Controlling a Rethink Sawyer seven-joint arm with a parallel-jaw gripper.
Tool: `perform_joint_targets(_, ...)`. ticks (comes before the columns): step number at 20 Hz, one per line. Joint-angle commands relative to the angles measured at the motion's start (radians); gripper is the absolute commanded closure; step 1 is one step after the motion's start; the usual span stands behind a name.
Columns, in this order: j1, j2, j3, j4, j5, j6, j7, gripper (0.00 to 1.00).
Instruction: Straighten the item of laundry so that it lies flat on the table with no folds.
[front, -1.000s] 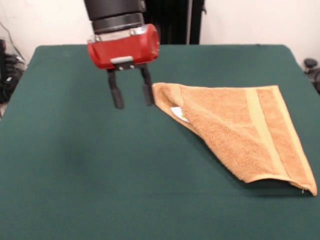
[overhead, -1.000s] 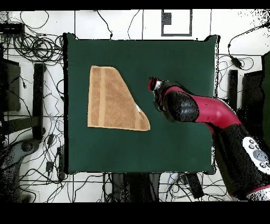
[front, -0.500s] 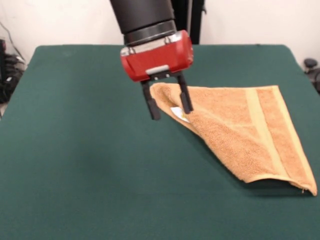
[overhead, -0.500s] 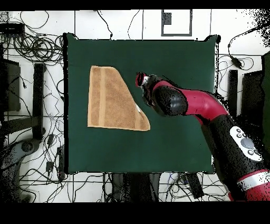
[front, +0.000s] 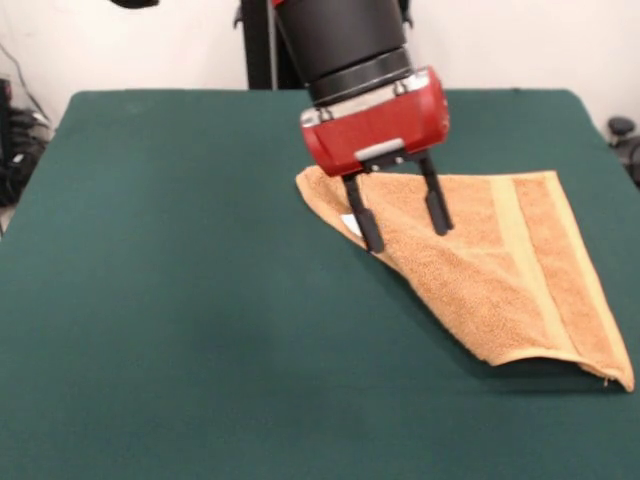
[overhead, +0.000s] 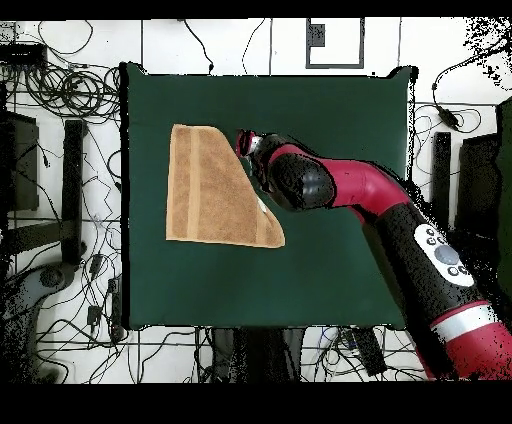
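**Gripper Now Beside the Folded Edge**

Over the last 1 s the gripper (front: 398, 218) has travelled from bare green at the upper left of the front view rightward until it hangs beside the towel (front: 490, 260); the towel itself has not shifted. The 2 fingers (front: 363, 222) stand wide apart and hold nothing, their tips well clear of the terry.

The towel lies right of centre in the front view on the surface (front: 180, 330), partly folded over on a diagonal into a four-sided shape, its woven band running down toward the lower right corner. The diagonal folded edge runs from the upper-left tip, by the white label (front: 350, 224), down to the lower right. The fingers hang high beside that edge, away from the tip, and the top layer extends right.
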Motion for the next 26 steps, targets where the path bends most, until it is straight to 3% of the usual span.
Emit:
perform_joint_targets(1,0.05,0.039,0.086,-0.059,-0.047,0.034,-0.109,0.0)
perform_joint_targets(26,0.032,0.18,0.133,-0.18,-0.161,0.035,-0.153,0.0)
